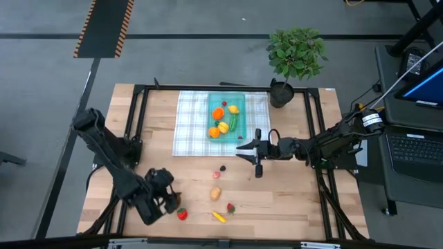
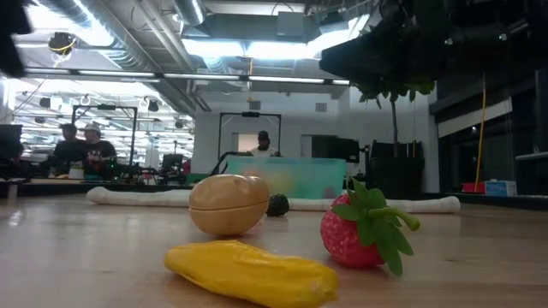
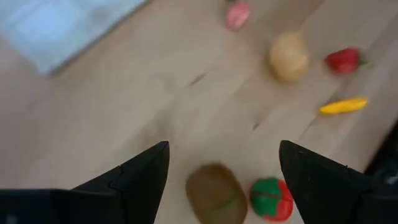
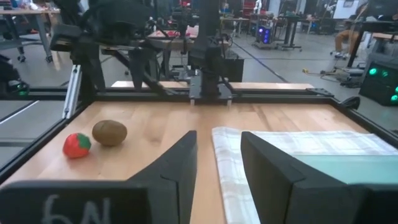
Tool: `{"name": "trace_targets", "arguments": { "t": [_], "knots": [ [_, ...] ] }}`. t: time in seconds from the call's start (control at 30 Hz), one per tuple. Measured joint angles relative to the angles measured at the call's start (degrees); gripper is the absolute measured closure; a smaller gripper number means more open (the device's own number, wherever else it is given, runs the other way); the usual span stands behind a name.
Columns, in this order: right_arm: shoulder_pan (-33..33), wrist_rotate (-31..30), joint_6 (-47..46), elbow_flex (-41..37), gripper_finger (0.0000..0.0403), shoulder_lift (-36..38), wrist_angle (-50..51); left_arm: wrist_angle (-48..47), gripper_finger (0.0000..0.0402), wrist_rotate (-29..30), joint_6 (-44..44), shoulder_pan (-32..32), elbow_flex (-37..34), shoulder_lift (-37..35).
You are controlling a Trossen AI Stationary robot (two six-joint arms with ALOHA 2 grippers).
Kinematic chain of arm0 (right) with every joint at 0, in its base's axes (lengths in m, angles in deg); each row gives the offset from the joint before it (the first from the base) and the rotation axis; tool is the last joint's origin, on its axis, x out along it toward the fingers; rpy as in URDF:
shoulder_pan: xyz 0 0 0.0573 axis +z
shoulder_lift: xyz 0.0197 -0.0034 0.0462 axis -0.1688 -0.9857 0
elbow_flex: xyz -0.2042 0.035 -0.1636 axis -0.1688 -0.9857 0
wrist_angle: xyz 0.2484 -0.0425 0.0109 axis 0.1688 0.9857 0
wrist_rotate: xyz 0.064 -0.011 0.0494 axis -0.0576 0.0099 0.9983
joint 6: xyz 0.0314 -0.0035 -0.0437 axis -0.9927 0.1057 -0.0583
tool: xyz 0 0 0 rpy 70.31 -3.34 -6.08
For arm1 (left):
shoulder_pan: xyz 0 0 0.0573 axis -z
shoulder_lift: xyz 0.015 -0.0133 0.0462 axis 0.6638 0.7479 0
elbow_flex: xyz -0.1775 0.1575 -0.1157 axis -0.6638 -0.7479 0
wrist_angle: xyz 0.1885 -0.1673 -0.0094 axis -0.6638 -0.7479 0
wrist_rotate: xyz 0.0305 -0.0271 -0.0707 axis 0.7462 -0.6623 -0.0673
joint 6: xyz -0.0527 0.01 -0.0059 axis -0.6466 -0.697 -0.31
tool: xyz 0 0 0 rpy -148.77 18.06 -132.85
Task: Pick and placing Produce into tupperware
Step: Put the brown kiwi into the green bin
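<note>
Counting from overhead, I see one teal container [image 1: 226, 117] on one checked cloth [image 1: 190, 124] at the far middle of the table [image 1: 291, 200]. Inside it are two oranges, two lemons and one cucumber [image 1: 234, 123], as far as I can make out.

Loose on the wood I count six pieces: a dark berry [image 1: 223, 167], a pink piece [image 1: 217, 175], one potato [image 1: 216, 194], one leafy strawberry [image 1: 230, 207], one yellow piece [image 1: 219, 216], and a second strawberry [image 1: 182, 214] at the near left. My left wrist camera adds one brown kiwi [image 3: 216, 193] touching that second strawberry, both lying between the fingers.

My left gripper [image 1: 166, 202] hovers over the kiwi with its fingers spread wide, holding nothing. My right gripper [image 1: 250, 153] sits near the container's near right corner, fingers [image 4: 180, 163] only partly apart and empty.

One potted plant [image 1: 296, 55] stands at the far right corner.
</note>
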Motion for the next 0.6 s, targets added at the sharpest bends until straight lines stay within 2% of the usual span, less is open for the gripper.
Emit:
{"name": "trace_targets", "arguments": {
  "t": [0.2,0.37,0.6],
  "knots": [
    [1.5,0.0,0.3,0.0,0.0276,0.0,0.9,-11.2,0.0109,-5.5,-11.3,1.3,12.2,11.0],
    [2.4,0.0,1.6,0.0,0.0276,0.0,1.1,-15.5,0.0109,-6.4,-15.0,1.6,21.5,18.4],
    [3.1,0.5,1.7,0.0,0.0276,0.0,2.2,-23.8,0.0109,-12.9,-22.0,1.5,30.2,25.9]
  ]
}}
